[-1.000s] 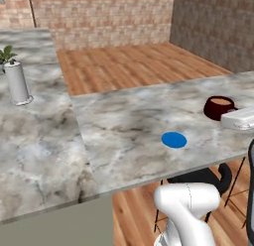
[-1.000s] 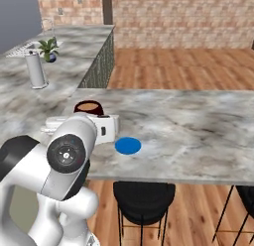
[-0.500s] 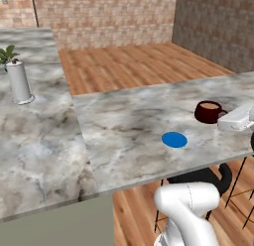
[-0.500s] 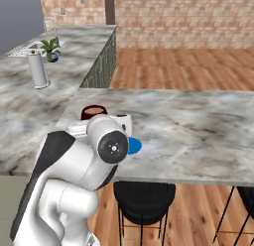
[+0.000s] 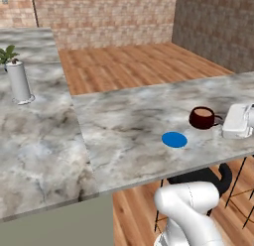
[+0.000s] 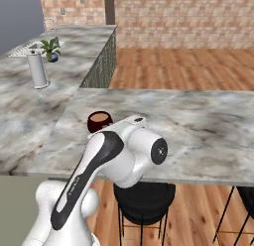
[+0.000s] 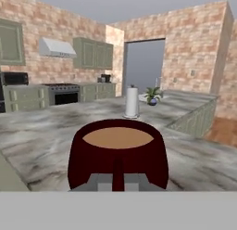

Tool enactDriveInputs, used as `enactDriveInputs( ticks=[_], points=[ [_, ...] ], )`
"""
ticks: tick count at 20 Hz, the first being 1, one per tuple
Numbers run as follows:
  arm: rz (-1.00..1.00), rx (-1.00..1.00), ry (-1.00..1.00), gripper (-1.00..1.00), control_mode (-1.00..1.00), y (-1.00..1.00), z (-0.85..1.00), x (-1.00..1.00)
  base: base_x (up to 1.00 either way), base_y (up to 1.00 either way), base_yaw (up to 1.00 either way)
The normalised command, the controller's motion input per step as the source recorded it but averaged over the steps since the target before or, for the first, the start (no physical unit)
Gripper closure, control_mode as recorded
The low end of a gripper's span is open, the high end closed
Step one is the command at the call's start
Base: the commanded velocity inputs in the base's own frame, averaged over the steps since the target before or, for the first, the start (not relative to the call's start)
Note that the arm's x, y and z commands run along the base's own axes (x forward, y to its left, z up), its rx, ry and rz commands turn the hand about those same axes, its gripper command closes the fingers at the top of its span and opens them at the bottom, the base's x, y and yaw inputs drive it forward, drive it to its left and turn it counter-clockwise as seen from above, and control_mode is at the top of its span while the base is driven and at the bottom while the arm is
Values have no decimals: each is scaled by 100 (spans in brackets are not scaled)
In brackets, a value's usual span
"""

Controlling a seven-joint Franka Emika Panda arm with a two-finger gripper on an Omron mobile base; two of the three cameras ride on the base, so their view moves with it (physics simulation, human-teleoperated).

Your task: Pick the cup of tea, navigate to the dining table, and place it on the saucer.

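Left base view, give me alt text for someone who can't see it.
A dark maroon cup of tea is held at its handle by the robot's white hand over the marbled dining table, just right of a blue saucer and not on it. A white canister stands on the far-left counter.

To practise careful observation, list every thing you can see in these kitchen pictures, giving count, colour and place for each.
cup of tea: one, dark maroon with brown tea, above the dining table, to the right of the saucer, held by its handle.
saucer: one, bright blue, flat on the dining table.
dining table: one, grey-white marbled.
canister: one, tall white, on the neighbouring marble counter.
potted plant: one, green, behind the canister.
stools: two, black, under the table edge.
gripper: one, white, fingers shut on the cup handle.
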Motion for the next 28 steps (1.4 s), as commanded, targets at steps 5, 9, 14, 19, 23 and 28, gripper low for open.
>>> enactDriveInputs(
  ticks=[5,9,14,19,23,28],
  points=[
    [22,0,-3,100,-100,-6,-32,31,0,0,0],
    [24,0,-2,100,-100,-9,-34,38,0,0,0],
    [23,0,0,100,-100,-15,-34,37,0,0,0],
    [16,0,0,100,-100,-17,-29,30,0,0,0],
    [10,0,0,100,-100,-23,-30,32,0,0,0],
    [1,-1,0,100,-100,-8,-32,34,0,0,0]
  ],
)
